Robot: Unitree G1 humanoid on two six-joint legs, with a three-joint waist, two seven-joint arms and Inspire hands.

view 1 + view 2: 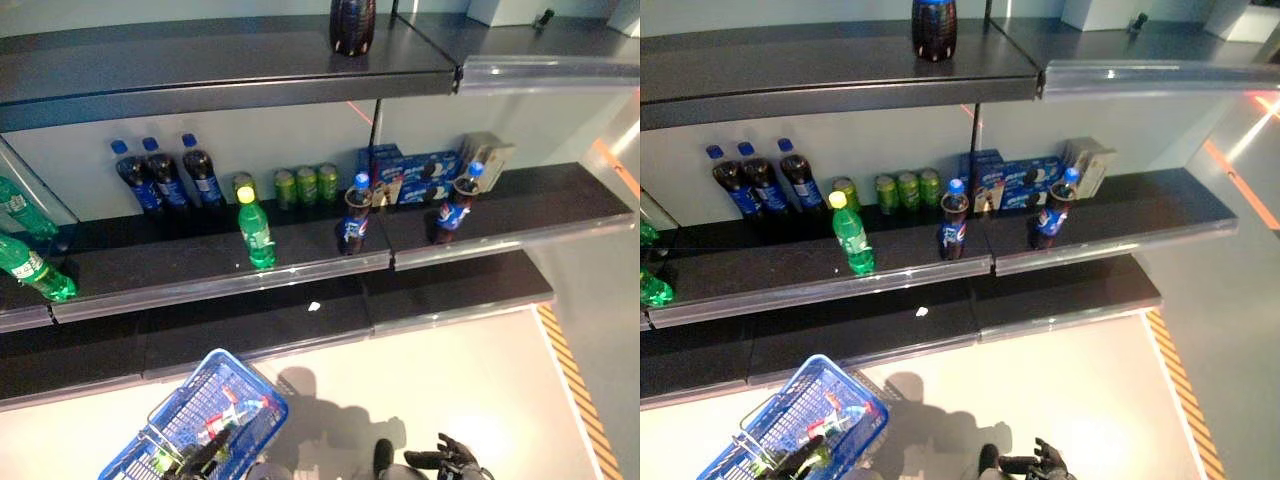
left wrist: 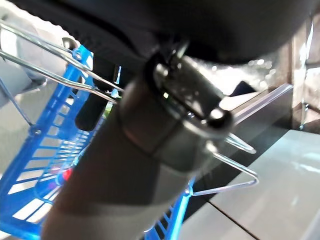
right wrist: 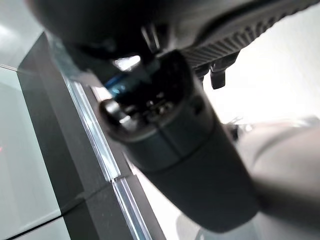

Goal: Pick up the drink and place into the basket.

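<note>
Standing before the shelves, we carry the blue basket [image 1: 200,425] low at our left side, its wire handle [image 2: 60,65] crossing our left hand [image 1: 200,462]; the fingers look curled round that handle, though the left wrist view shows mostly the hand's bulk. A bottle or two already lie inside the basket. Our right hand [image 1: 450,460] hangs low near the floor, well apart from the shelves, holding nothing; how far its fingers are bent we cannot tell.

The drinks stand on the middle shelf [image 1: 300,275]: a green bottle [image 1: 256,232] near its front edge, two cola bottles [image 1: 354,216] further right by the front lip, three more cola bottles [image 1: 165,180] at the back left, and green cans [image 1: 306,186] against the back wall. Blue boxes [image 1: 410,172] sit behind the right-hand bottles.

We judge that we are at the start of a fresh pick, with no drink yet in hand. The next move calls for raising the right hand to shelf height and closing on an upright bottle at the front edge without toppling it.
</note>
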